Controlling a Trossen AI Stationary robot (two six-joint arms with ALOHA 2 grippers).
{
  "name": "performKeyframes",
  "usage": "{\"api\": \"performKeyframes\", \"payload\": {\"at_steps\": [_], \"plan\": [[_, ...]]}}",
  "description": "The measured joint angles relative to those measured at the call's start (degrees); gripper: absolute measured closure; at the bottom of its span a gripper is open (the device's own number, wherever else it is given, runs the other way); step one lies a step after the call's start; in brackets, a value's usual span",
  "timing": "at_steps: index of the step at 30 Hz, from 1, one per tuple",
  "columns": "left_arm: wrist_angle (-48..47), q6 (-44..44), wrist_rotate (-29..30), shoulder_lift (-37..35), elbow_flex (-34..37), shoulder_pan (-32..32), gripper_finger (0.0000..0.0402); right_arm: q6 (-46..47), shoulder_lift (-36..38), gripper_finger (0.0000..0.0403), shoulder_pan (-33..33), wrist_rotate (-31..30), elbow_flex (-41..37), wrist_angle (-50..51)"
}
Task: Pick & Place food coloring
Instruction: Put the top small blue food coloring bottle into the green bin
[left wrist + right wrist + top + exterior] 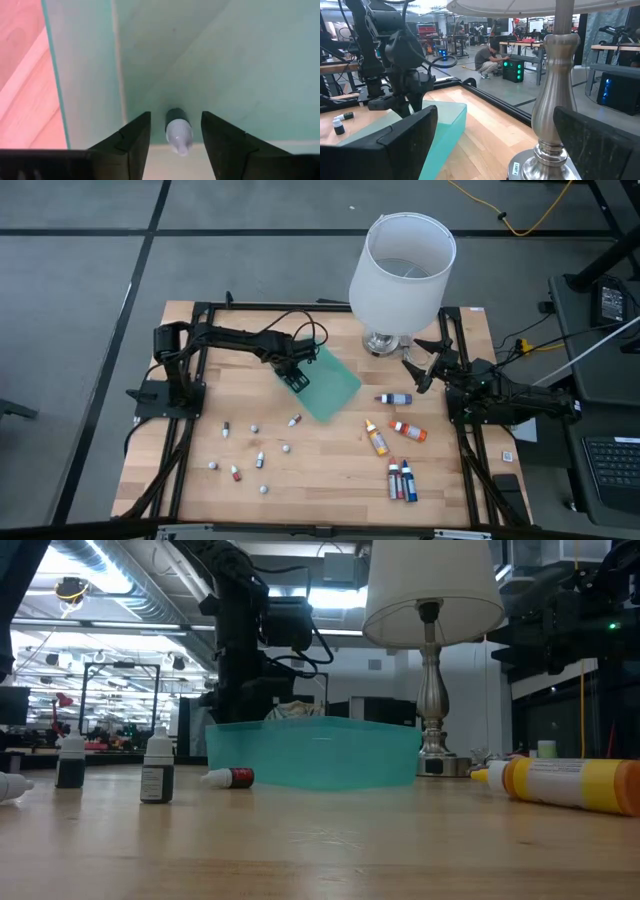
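I have the left gripper (172,145) lowered into the teal tray (335,395), jaws parted with a clear gap on each side of a tiny white-capped bottle (178,131) lying on the tray floor; nothing is gripped, and I judge this bottle as delivered. From the pictures, it is the only bottle I can confirm inside the tray, so most of the task remains. Left of the tray, the tiny bottles (257,459) lie scattered on the table (190,455), some upright, some tipped. Right of the tray lie the larger bottles: a blue one (394,398), an orange one (409,430), a yellow one (376,438) and a pair (402,480) side by side nearer the front edge. The right gripper (423,365) waits beside the lamp (402,270) base, jaws fully apart and empty. Materials: the tray is translucent, smooth plastic, square with low walls; the table is pale jointed wood; the bottles are small cylinders with tapered dropper caps, likely to roll when lying down; the lamp has a white fabric shade on a turned, polished metal stem.
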State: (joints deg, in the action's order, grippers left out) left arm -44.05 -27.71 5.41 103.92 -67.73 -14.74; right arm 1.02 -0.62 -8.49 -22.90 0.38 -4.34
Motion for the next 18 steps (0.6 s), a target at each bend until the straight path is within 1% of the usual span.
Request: {"api": "performKeyframes", "payload": {"at_steps": [8,14,18], "plan": [[-0.9,1.9,-0.6,-0.8,-0.6,0.0,0.0220,0.0,0.0,0.0006,0.0,0.0,0.0,0.0],[-0.6,4.4,0.0,-3.7,-3.0,0.0,0.0219,0.0,0.0,0.0006,0.0,0.0,0.0,0.0],[-0.7,4.2,0.9,-6.2,-4.5,0.9,0.0219,0.0,0.0,0.0006,0.0,0.0,0.0,0.0]]}}
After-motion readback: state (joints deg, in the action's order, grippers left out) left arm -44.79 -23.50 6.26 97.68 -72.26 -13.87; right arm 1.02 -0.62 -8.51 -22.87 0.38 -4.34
